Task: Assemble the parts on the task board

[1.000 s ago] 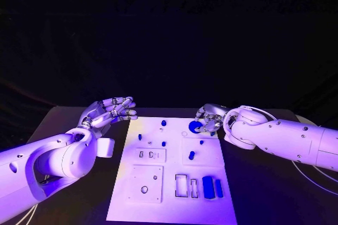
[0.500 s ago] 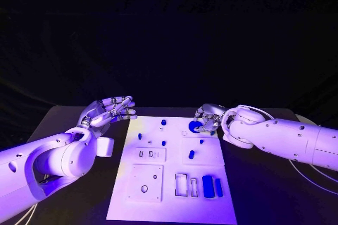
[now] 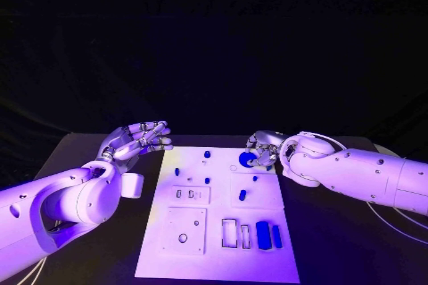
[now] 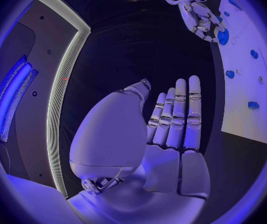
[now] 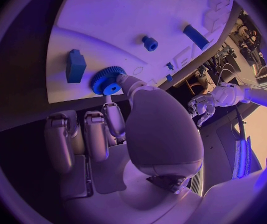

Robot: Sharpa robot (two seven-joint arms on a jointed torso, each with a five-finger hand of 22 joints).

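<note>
The white task board lies in the middle of the black table. At its far right corner my right hand pinches a blue gear between thumb and finger, just over the board. In the right wrist view the gear sits at the thumb's tip, near the board's edge. My left hand hovers beside the board's far left corner, empty, with its fingers loosely bent. The left wrist view shows the right hand with the gear.
Several small blue pegs stand on the board's far half, with an oblong one mid-board. Two blue blocks sit in the near right slots beside open rectangular slots. A blue block lies close to the gear.
My right forearm has crept slightly to the left; the hand and gear stay almost in place. The left hand has not moved.
</note>
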